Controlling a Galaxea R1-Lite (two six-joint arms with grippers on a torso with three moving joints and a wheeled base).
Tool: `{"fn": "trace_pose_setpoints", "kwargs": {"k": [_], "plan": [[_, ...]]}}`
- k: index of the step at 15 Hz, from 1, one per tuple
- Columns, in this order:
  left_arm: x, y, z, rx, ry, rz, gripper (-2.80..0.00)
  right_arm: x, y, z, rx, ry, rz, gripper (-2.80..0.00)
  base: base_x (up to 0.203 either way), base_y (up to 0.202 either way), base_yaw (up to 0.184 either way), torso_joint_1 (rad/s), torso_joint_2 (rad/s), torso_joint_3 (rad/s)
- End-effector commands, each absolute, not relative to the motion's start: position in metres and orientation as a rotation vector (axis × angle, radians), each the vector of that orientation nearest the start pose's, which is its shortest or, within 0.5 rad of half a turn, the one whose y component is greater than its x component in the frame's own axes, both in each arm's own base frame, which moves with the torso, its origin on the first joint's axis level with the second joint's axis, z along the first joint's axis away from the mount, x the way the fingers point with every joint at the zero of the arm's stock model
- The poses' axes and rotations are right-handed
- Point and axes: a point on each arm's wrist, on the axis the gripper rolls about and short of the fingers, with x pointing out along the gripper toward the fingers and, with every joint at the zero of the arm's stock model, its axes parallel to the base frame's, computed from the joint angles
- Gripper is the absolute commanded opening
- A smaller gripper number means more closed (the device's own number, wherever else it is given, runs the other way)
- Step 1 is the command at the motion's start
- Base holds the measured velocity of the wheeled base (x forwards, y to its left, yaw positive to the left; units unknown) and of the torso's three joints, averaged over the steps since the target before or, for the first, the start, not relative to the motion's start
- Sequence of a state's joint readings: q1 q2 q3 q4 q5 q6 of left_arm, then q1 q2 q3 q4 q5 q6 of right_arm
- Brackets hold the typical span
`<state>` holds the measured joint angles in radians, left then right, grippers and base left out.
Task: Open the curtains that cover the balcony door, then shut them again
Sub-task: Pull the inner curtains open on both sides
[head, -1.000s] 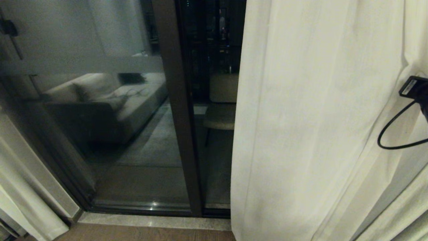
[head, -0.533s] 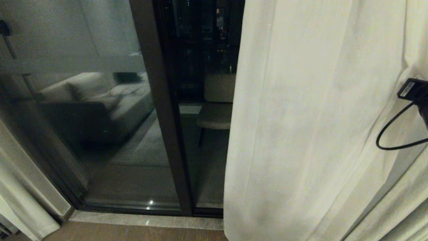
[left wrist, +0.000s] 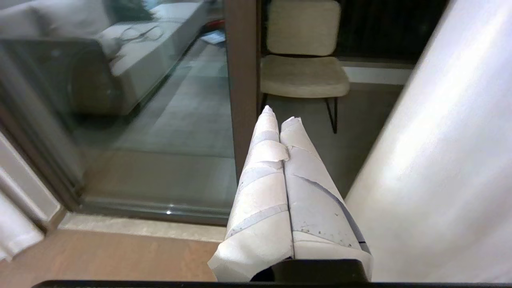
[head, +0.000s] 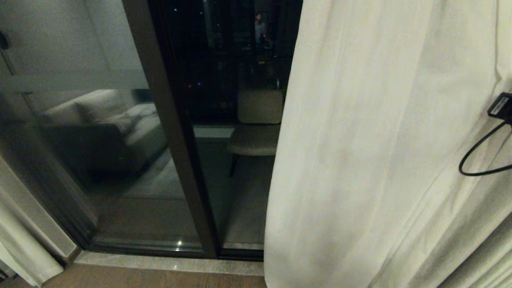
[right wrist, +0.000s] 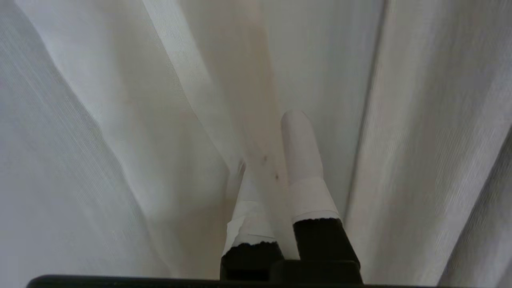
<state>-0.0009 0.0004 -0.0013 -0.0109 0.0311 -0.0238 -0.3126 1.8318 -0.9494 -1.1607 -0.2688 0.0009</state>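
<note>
The balcony door (head: 170, 140) has a dark frame and reflective glass, and its left part stands uncovered. A cream-white curtain (head: 360, 160) hangs over the right part, its free edge beside the door's middle post. A second curtain panel (head: 20, 248) shows at the lower left corner. My right gripper (right wrist: 268, 148) is shut on a vertical fold of the curtain (right wrist: 120, 120); the cloth runs between its taped fingers (right wrist: 300, 160). Only that arm's wrist (head: 502, 107) shows in the head view, at the far right. My left gripper (left wrist: 279, 118) is shut on nothing, moving low before the door post (left wrist: 240, 100).
A pale stone threshold (head: 160, 264) runs under the door, with wood floor (head: 140, 280) in front. Behind the glass stands a beige chair (head: 256, 132). A black cable (head: 476, 160) loops from my right wrist against the curtain.
The whole head view has shifted: the door post now sits further left in the picture. The gap between post and curtain edge has widened, showing more of the chair. The right grip holds.
</note>
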Motion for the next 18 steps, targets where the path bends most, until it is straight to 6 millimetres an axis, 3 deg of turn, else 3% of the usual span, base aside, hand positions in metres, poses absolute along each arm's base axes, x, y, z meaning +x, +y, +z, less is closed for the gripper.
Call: {"fn": "trace_pose_setpoints", "kwargs": {"k": [1, 18], "plan": [[-0.0229, 0.0008, 0.077, -0.025, -0.013, 0.031, -2.8, 0.3272, -0.1139, 0.2304, -0.007, -0.286, -0.584, -2.8, 0.0, -0.193, 0.004, -0.007, 0.0, 0.002], [-0.0228, 0.0008, 0.0766, -0.023, -0.011, 0.031, -2.8, 0.325, -0.1131, 0.2329, -0.007, -0.294, -0.583, -2.8, 0.0, -0.18, 0.002, 0.004, 0.0, 0.003]]}}
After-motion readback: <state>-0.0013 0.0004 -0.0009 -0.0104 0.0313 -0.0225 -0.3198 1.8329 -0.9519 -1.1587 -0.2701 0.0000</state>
